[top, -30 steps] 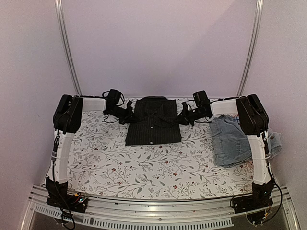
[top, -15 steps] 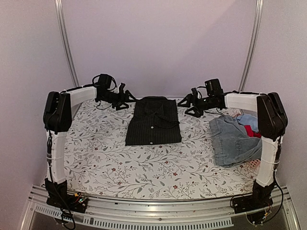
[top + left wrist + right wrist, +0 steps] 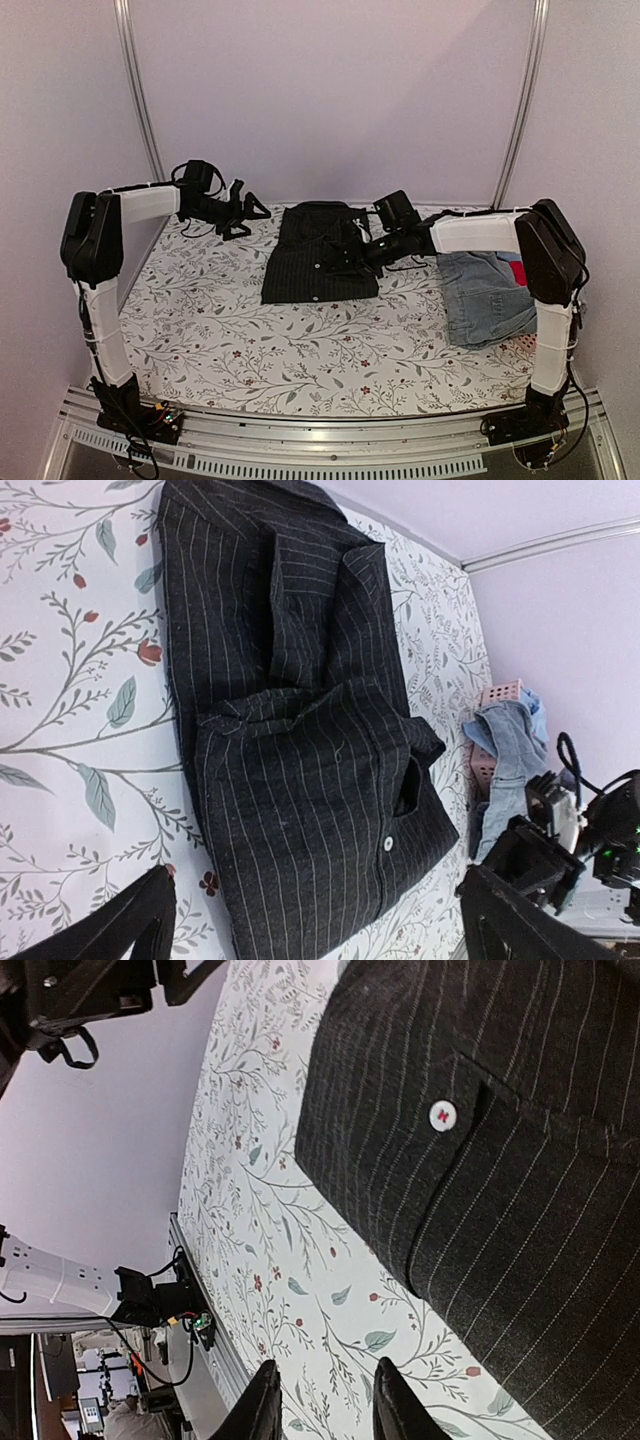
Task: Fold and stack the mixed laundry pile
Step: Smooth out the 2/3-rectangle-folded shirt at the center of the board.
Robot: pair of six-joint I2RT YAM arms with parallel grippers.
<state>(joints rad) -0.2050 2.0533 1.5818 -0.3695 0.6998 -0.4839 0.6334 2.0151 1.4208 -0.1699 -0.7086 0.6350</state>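
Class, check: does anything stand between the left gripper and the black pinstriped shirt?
Nothing visible does. The left gripper hangs open to the left of the black pinstriped shirt, and only bare floral table cover lies between them.

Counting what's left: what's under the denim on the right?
A red garment shows behind the denim, a pink basket at its near edge; anything beneath is covered.
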